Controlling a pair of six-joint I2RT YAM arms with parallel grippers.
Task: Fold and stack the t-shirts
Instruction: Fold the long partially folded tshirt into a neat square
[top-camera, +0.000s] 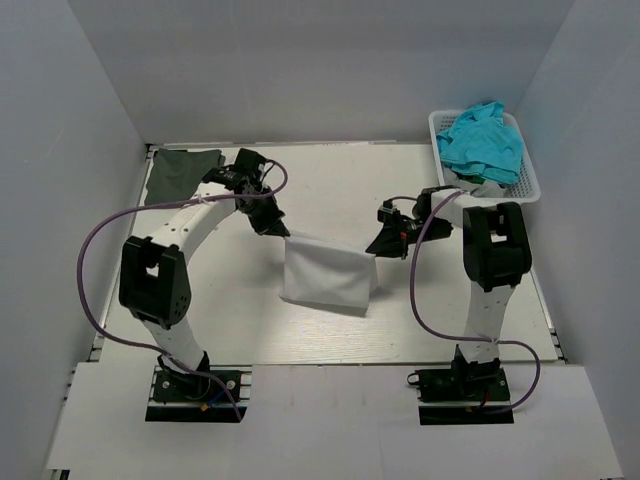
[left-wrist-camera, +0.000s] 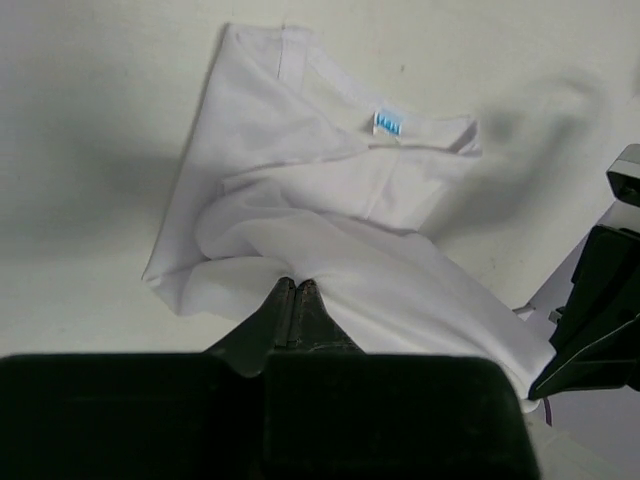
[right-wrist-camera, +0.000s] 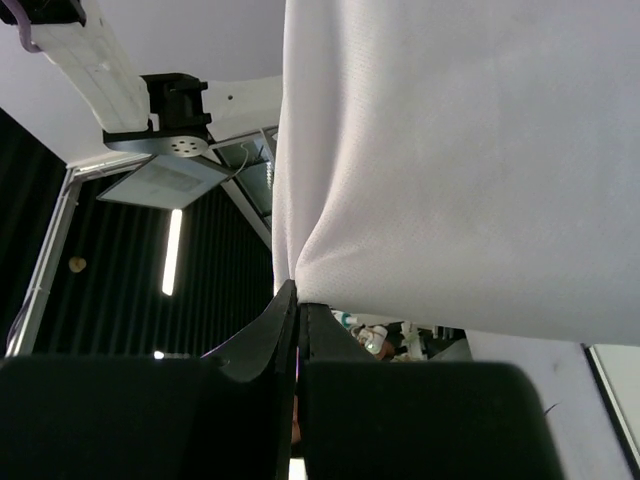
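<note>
While taut over the table, white t-shirt between left tool and right tool, each tight on its edge.

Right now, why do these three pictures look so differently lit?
Top view: even, soft light, faint shadow under the white t-shirt. Left wrist view: soft shadows on the table, left claw a dark silhouette. Right wrist view: aimed upward, a ceiling lamp glares against darkness.

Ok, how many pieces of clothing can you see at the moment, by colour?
white t-shirt: 1
dark olive-green t-shirt: 1
teal cloth in the basket: 1
Total: 3
</note>
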